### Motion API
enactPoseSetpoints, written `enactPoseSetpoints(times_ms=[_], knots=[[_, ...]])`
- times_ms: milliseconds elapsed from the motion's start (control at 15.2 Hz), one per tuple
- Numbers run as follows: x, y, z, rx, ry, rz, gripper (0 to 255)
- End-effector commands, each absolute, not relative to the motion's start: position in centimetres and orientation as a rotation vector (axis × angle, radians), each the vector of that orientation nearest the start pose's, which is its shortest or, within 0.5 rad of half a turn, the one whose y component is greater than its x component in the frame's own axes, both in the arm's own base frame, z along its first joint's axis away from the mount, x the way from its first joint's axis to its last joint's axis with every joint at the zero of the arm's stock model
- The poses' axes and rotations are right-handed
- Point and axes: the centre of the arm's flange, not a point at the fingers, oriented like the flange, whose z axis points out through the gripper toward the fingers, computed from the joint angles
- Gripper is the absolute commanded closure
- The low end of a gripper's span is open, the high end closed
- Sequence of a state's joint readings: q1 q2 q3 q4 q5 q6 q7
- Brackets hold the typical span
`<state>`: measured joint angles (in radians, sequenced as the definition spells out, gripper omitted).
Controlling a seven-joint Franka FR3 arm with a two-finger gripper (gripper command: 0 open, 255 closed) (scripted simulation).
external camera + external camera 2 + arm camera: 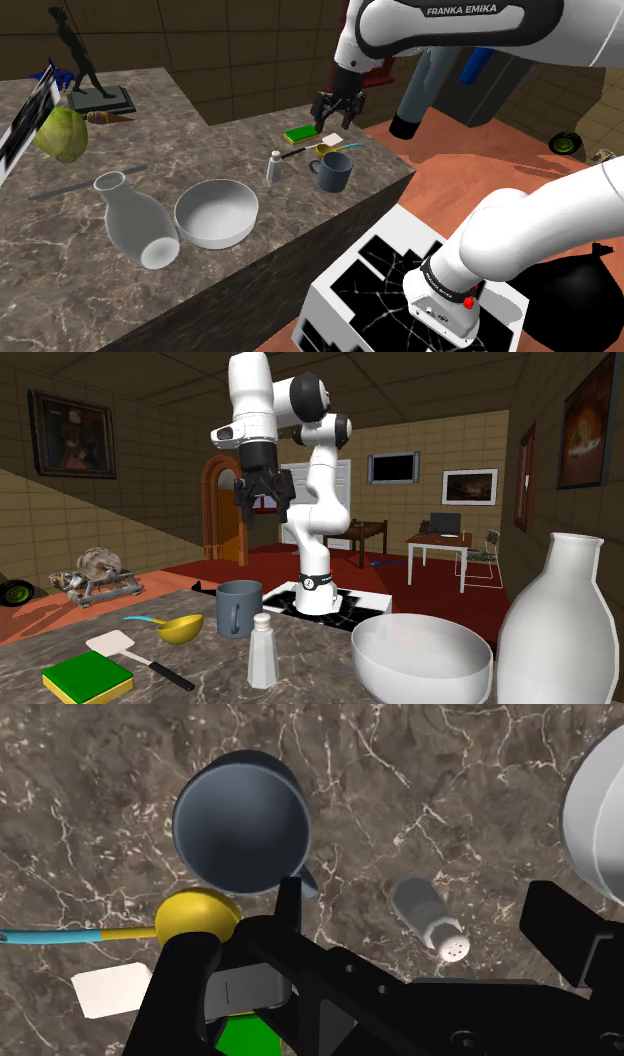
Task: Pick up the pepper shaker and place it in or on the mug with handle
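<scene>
The gripper [338,120] hangs high over the marble counter [200,140], fingers spread wide and empty — the pale pepper shaker [273,166] stands upright well below it, near the grey-blue mug [334,172].

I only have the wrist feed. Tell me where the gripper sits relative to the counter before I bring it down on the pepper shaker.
Observer: The gripper hangs high above the counter, fingers apart and empty. It is roughly over the green sponge and yellow spoon, not over the pepper shaker.
Operator: Give me the shaker's pose.
Observer: It stands upright on the counter, apart from the mug, on the mug's handle side.
Operator: Report what lies past the white rim at the edge of my feed.
Observer: That rim is a white bowl. Beyond it is a white vase, farther from the shaker.
</scene>
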<state>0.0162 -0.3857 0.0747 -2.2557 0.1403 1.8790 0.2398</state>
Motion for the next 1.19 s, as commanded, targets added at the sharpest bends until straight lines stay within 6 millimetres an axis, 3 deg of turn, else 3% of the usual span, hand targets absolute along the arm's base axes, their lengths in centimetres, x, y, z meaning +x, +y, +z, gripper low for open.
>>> enactPoseSetpoints(times_ms=[0, 792, 1122], knots=[[45.4, 6.3, 49.8, -3.019, 0.304, 0.016, 0], [57.3, 11.4, 40.5, -3.01, 0.335, 0.045, 0], [57.7, 11.9, 38.0, -3.009, 0.336, 0.045, 0]])
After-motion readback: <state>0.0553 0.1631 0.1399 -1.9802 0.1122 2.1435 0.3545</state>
